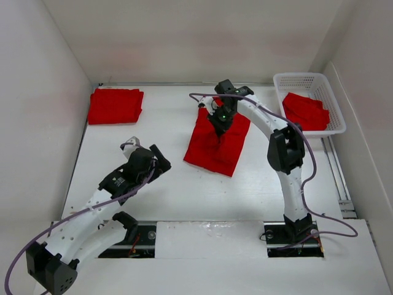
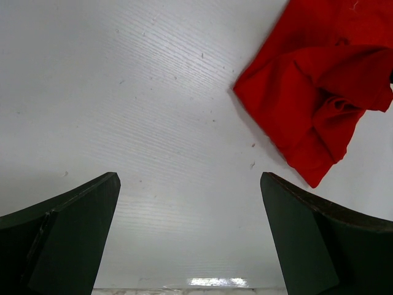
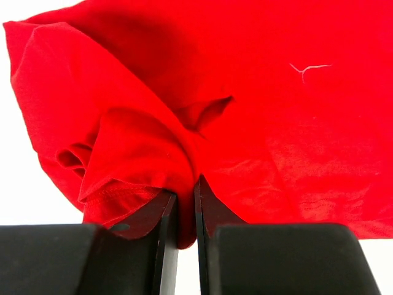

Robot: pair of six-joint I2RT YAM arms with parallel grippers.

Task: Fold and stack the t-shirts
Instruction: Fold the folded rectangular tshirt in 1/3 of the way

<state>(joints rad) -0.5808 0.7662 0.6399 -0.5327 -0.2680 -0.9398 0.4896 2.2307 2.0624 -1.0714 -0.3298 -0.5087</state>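
The white surface [image 1: 184,196] carries one half-folded t-shirt [image 1: 209,153] at its middle. A folded t-shirt [image 1: 115,106] lies well apart at the far left corner. At the far right stands a white mesh basket [image 1: 305,78] with a third t-shirt [image 1: 305,110] inside.

My right arm [image 1: 285,150] rises from its base to a high elbow, then reaches forward and inward, wrist bent down over the middle shirt's far edge. My left arm [image 1: 92,215] stays low and bent, forearm angled toward the centre.

My right hand [image 3: 186,206] is clamped on a bunched fold of that shirt. My left hand [image 2: 190,184] hangs spread wide above bare surface, holding nothing, near the shirt's closest corner.
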